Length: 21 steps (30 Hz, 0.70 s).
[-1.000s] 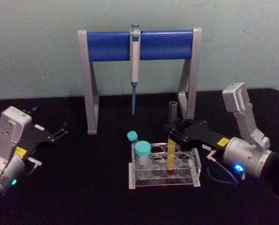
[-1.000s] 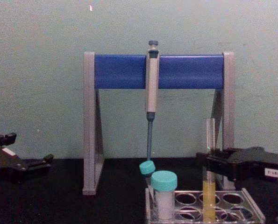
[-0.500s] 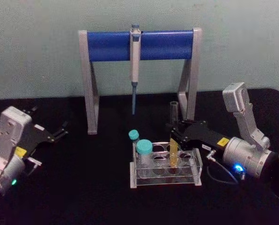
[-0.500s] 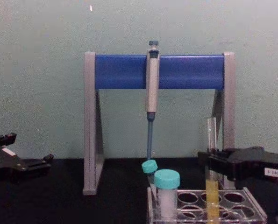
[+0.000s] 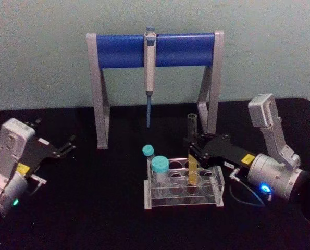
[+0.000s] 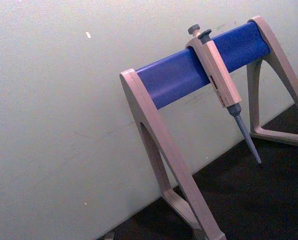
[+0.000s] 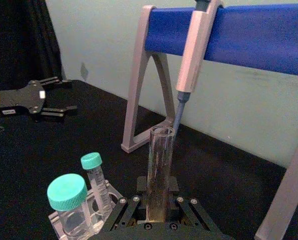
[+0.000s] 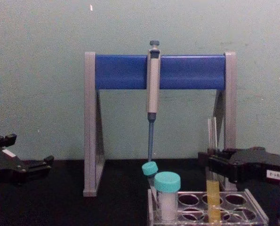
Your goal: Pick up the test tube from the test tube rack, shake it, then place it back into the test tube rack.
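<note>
R gripper (image 5: pixel 192 147) clenched on tall clear glass test tube (image 5: pixel 192 172), upright in clear plastic rack (image 5: pixel 183 201); L gripper (image 5: pixel 69 145) parked left, released

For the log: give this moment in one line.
right hand: shut on test tube | test tube: in test tube rack | left hand: parked, open

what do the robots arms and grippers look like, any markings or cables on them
Both arms end in boxy silver-grey wrist housings with flat black linkage jaws, each bearing a small yellow sticker. The wrist behind the left gripper shows a green light. The right gripper adds a white label; its wrist shows a blue light, with a thin dark cable looping beside it.
</note>
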### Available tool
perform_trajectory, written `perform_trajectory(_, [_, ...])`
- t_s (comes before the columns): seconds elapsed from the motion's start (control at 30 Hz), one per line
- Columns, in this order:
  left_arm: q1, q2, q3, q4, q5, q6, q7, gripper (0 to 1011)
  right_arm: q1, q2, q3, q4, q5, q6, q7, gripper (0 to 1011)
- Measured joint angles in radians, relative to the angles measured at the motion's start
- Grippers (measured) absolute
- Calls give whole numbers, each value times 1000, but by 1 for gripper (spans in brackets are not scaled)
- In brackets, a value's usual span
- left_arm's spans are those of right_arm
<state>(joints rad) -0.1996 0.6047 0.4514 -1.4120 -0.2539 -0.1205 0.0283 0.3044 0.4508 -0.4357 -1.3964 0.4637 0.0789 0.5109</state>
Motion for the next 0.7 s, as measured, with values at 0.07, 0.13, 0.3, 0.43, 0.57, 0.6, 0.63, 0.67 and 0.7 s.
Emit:
perform_trajectory(0.07, [0, 0, 0, 0, 0, 0, 0, 1010, -5, 4, -3, -7, -2, -17, 6, 238])
perform_trajectory(0.13, [0, 0, 0, 0, 0, 0, 0, 1010, -9, 6, -4, -12, -4, -25, 8, 238])
perform_trajectory(0.3, [0, 0, 0, 0, 0, 0, 0, 1010, -22, 9, -4, -23, -9, -47, 8, 238])
perform_trajectory(0.43, [0, 0, 0, 0, 0, 0, 0, 1010, -31, 11, 0, -29, -9, -63, 10, 238])
perform_trajectory(0.57, [0, 0, 0, 0, 0, 0, 0, 1009, -37, 12, 3, -34, -9, -72, 11, 238])
perform_trajectory(0.6, [0, 0, 0, 0, 0, 0, 0, 1009, -39, 12, 5, -37, -10, -74, 11, 238])
perform_trajectory(0.63, [0, 0, 0, 0, 0, 0, 0, 1010, -39, 12, 5, -37, -10, -74, 11, 238])
perform_trajectory(0.67, [0, 0, 0, 0, 0, 0, 0, 1010, -41, 13, 7, -42, -10, -77, 10, 238])
perform_trajectory(0.7, [0, 0, 0, 0, 0, 0, 0, 1010, -42, 14, 9, -44, -10, -78, 10, 238])
